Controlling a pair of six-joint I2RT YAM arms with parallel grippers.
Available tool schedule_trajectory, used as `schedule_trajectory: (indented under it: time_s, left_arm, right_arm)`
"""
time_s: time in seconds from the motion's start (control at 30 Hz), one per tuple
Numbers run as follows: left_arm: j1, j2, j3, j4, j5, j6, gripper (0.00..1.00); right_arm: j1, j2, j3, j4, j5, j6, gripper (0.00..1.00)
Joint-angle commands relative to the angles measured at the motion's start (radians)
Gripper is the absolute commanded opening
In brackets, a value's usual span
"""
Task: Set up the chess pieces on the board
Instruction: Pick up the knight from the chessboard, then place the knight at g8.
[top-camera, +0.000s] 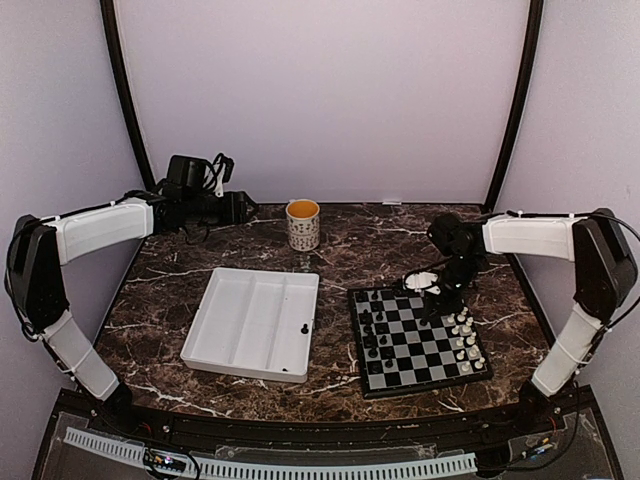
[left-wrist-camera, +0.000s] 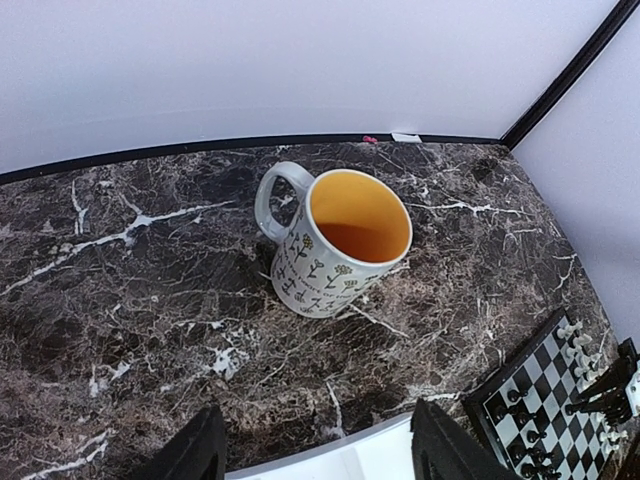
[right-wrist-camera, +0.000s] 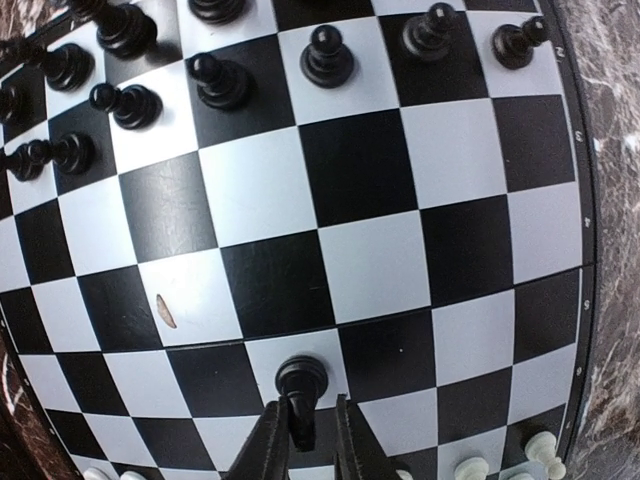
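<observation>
Closing, Jo: the right gripper (right-wrist-camera: 305, 445) has its fingers coming in on a black pawn (right-wrist-camera: 300, 380), out on a light square of the board (right-wrist-camera: 355, 165).

Agreed, Max. How does it sit to the jaws?

Dead centre. The base pokes out just ahead of the tips and the stem and head run down between them, upright as far as the wrist view lets me judge.

And the left gripper (left-wrist-camera: 318, 448)?

Spread wide, holding nothing, hovering near the mug (left-wrist-camera: 340, 245) and well apart from the board. This one belongs to the right arm.

Where does the pawn go, you reckon?

Across to the black men (right-wrist-camera: 220, 80) on the far side. It stands on the wrong half, near the white men (right-wrist-camera: 541, 445).

Room to travel?

Bare squares all round it and several bare ranks between. The tight end is the arrival, where the black men stand shoulder to shoulder. On a slick board with a tiny glossy piece, I'd lift straight up before crossing.

Anything left off the board?

One black piece (top-camera: 303, 328) sits in the tray (top-camera: 250, 320).
</observation>
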Motion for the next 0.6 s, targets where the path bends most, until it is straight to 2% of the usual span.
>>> schedule_trajectory:
  time_s: [0.0,0.13,0.3,0.57]
  left_arm:
    - [0.007,-0.005,0.031,-0.018,0.014,-0.006,0.65]
    - [0.007,-0.009,0.031,-0.018,0.015,-0.004,0.65]
    - [0.008,-0.011,0.032,-0.018,0.018,-0.004,0.65]
    - [0.007,-0.009,0.031,-0.019,0.026,-0.009,0.65]
  right_arm:
    - [0.005,0.031,0.018,-0.030,-0.003,0.004,0.12]
    - [0.007,0.036,0.072,-0.065,-0.028,0.020,0.07]
    - [0.041,0.055,0.241,-0.097,-0.044,0.070,0.07]
    - [0.148,0.214,0.492,-0.121,-0.026,0.173,0.07]
